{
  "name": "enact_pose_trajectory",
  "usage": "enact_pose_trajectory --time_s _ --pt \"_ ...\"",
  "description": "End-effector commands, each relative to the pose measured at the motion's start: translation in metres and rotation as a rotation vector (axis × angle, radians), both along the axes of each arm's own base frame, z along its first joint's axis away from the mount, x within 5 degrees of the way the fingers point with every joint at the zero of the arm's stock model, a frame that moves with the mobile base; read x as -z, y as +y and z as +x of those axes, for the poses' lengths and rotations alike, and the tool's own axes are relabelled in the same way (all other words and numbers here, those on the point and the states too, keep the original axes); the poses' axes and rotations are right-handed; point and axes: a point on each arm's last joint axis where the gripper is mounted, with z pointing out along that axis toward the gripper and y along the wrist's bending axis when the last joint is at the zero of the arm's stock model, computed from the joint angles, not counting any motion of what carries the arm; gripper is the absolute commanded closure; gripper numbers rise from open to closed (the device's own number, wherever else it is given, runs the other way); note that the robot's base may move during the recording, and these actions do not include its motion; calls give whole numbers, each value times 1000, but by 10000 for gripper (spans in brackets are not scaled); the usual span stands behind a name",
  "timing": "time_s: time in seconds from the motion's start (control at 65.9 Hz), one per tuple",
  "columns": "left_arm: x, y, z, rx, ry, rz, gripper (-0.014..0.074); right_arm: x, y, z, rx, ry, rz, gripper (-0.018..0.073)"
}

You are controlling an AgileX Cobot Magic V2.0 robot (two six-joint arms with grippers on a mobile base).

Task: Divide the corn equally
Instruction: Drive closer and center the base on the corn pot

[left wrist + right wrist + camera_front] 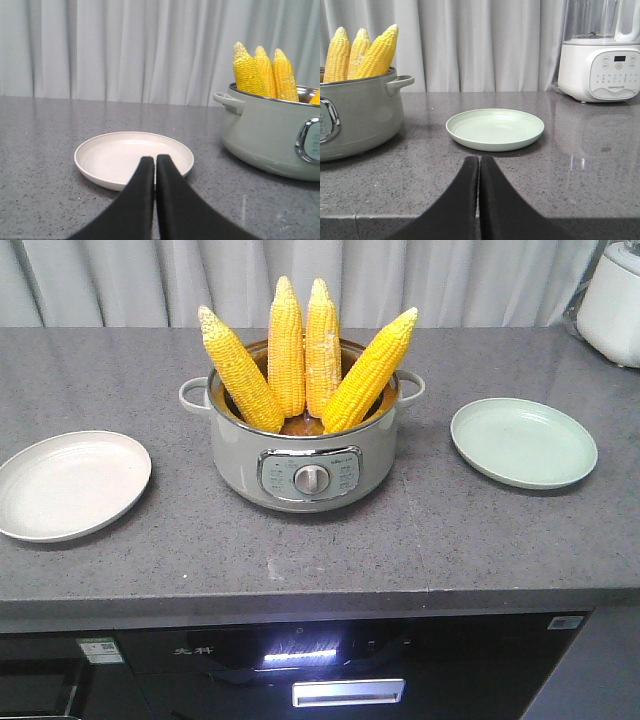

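Several yellow corn cobs [300,355] stand upright in a grey-green electric pot [310,455] at the counter's middle; they also show as corn [257,72] and corn [360,52] in the wrist views. A cream plate [70,485] lies left of the pot, a pale green plate [522,442] right of it. My left gripper [154,159] is shut and holds nothing, well short of the cream plate. My right gripper [479,160] is shut and bare, well short of the green plate [495,129]. Neither gripper shows in the front view.
A white blender base [600,70] stands at the back right of the counter, also seen as a white appliance [612,305]. Grey curtains hang behind. The counter's front edge [320,600] runs above a dark appliance front with a handle [348,692].
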Motion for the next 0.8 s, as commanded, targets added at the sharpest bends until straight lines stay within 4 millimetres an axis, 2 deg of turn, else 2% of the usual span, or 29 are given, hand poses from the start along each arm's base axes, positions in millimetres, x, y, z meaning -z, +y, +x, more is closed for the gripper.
enact_pose_trajectory --time_s 0.0,0.789 --pt "-13 0 -3 -3 -107 -5 603 -4 0 0 -2 -69 -15 565" --pt "-13 0 -3 -3 -107 -5 603 -4 0 0 -2 -69 -15 565"
